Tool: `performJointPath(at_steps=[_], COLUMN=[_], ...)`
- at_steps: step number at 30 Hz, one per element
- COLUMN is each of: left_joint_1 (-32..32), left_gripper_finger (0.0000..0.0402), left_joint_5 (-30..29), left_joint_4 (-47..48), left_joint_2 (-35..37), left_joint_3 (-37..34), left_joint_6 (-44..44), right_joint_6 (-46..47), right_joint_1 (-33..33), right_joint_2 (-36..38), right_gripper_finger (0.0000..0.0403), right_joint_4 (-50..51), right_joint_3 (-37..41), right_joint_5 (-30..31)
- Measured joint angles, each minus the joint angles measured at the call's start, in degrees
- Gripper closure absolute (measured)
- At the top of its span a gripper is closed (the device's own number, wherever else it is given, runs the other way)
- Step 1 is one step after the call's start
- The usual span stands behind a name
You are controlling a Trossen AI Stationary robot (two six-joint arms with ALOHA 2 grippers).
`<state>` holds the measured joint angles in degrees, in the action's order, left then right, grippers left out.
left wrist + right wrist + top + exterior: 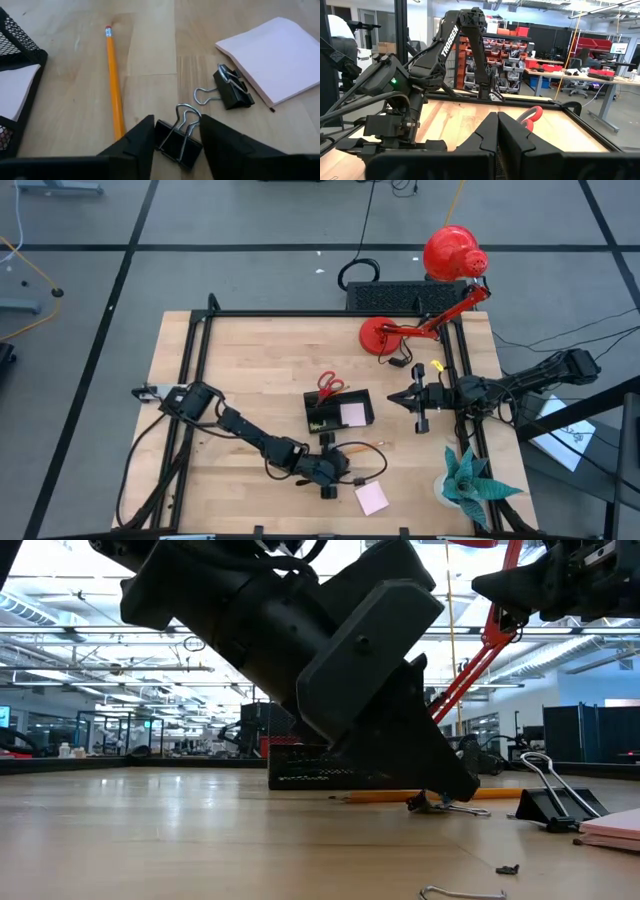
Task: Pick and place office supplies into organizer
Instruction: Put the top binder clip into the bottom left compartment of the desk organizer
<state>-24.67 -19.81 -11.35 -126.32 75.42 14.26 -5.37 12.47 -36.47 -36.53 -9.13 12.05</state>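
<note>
Your left gripper [176, 142] low near the table's [250, 360] front edge, fingers apart astride a black binder clip [176, 141], pencil [114, 85] just beside, pink pad [274, 55] near, organizer [340, 412] mid-table, your right gripper [412, 398] pressed together, hovering toward the right edge.

A black binder clip [176, 142] with wire handles lay flat on the surface between the fingers of the left tool [176, 150]. A second clip [231, 90] and a pink sticky-note pad [272, 52] lay just beyond. An orange pencil [114, 87] lay beside the tool, near the black mesh organizer [20, 47].
</note>
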Motion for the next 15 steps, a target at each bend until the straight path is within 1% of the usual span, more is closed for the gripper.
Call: performJointPath(at_steps=[5, 15], left_joint_1=[0.0, -0.1], left_gripper_finger=[0.0297, 0.0343], left_joint_5=[0.3, 0.5], left_joint_4=[-0.2, -0.2], left_joint_2=[0.1, 0.1], left_joint_3=[0.0, 0.0], left_joint_6=[-0.2, -7.0], right_joint_6=[0.0, 0.0], right_joint_1=[0.0, 0.0], right_joint_2=[0.0, 0.0], right_gripper_finger=[0.0399, 0.0399], right_joint_4=[0.0, 0.3], right_joint_3=[0.0, 0.0], right_joint_5=[0.0, 0.1])
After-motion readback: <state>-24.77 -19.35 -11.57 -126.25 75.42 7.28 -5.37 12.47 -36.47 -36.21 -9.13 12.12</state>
